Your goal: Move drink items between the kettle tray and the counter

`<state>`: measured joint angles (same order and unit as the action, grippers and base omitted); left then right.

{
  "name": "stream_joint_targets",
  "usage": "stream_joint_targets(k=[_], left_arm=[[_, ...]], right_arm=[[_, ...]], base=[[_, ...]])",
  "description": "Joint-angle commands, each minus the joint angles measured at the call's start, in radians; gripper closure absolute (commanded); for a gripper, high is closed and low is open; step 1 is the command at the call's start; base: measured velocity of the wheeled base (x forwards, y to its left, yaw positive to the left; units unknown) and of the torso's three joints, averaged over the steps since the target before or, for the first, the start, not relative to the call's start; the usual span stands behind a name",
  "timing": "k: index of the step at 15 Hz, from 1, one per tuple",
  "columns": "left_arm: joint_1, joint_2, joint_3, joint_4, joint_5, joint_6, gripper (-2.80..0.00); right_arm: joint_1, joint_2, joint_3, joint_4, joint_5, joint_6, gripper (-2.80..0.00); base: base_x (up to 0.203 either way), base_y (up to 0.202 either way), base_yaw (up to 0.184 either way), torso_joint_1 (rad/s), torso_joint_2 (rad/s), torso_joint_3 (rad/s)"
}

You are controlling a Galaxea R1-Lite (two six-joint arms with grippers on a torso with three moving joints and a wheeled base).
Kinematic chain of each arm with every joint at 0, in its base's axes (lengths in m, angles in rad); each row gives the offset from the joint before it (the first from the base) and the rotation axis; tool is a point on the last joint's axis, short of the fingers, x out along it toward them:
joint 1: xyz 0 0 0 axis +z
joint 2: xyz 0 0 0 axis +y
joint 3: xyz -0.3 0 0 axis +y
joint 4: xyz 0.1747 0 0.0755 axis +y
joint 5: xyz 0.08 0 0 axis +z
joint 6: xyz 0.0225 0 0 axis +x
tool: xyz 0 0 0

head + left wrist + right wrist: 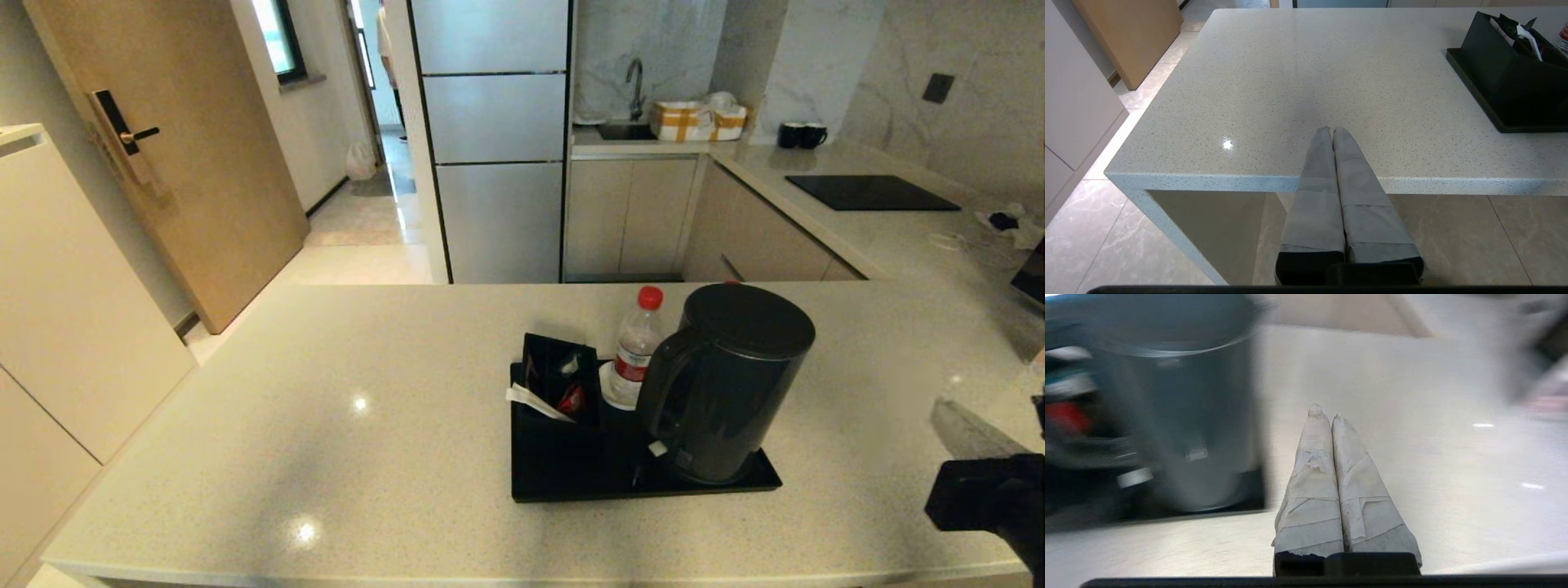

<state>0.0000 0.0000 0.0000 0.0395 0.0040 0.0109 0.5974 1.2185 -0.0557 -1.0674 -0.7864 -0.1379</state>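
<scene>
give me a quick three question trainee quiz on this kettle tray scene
1. True or false: the kettle stands on the black tray.
2. Multiple choice: the water bottle with the red cap is
A. lying on the counter
B. upright on the tray, between the sachet box and the kettle
C. held by the right end effector
3. Fill in: both the left end effector and the right one have their fingers ____.

Key
1. True
2. B
3. shut, each holding nothing
</scene>
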Motion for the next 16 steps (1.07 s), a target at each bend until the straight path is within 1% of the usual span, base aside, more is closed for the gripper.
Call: stream_joint_targets(k=[1,3,4,6,8,9,10,11,13,14,15,16], left_arm=[[0.0,0.0,0.0,0.0,0.001,0.0,0.0],[0.0,0.0,0.0,0.0,0.001,0.0,0.0],[0.0,0.0,0.0,0.0,0.001,0.0,0.0],[0.0,0.0,0.0,0.0,0.001,0.0,0.0],[0.0,0.0,0.0,0.0,0.001,0.0,0.0],[0.0,-0.002,0.0,0.0,0.001,0.0,0.0],[0.0,0.0,0.0,0.0,0.001,0.0,0.0],[0.0,0.0,0.0,0.0,0.002,0.0,0.0],[0.0,0.0,0.0,0.0,0.001,0.0,0.0],[0.0,0.0,0.0,0.0,0.001,0.0,0.0],[0.0,0.0,0.0,0.0,0.001,0.0,0.0],[0.0,0.0,0.0,0.0,0.001,0.0,0.0]], right_arm=[[-0.026,-0.208,-0.018,0.087,-0.088,-0.059,0.0],[-0.164,-0.405,-0.014,0.173,-0.133,-0.143,0.0],[-0.226,-0.496,-0.012,0.219,-0.144,-0.171,0.0],[-0.387,-0.743,-0.016,0.373,-0.149,-0.222,0.0],[-0.481,-0.995,-0.023,0.562,-0.124,-0.266,0.0],[-0.511,-1.102,-0.02,0.66,-0.112,-0.271,0.0],[-0.535,-1.172,-0.009,0.733,-0.084,-0.252,0.0],[-0.559,-1.216,0.007,0.816,0.013,-0.212,0.0],[-0.583,-1.223,0.02,0.916,0.346,-0.136,0.0],[-0.59,-1.221,0.025,0.952,0.487,-0.11,0.0],[-0.595,-1.219,0.027,0.995,0.588,-0.089,0.0],[-0.597,-1.219,0.024,1.043,0.647,-0.057,0.0]], base=[[0.0,0.0,0.0,0.0,0.0,0.0],[0.0,0.0,0.0,0.0,0.0,0.0],[0.0,0.0,0.0,0.0,0.0,0.0],[0.0,0.0,0.0,0.0,0.0,0.0],[0.0,0.0,0.0,0.0,0.0,0.0],[0.0,0.0,0.0,0.0,0.0,0.0],[0.0,0.0,0.0,0.0,0.0,0.0],[0.0,0.0,0.0,0.0,0.0,0.0],[0.0,0.0,0.0,0.0,0.0,0.0],[0.0,0.0,0.0,0.0,0.0,0.0],[0.0,0.0,0.0,0.0,0.0,0.0],[0.0,0.0,0.0,0.0,0.0,0.0]])
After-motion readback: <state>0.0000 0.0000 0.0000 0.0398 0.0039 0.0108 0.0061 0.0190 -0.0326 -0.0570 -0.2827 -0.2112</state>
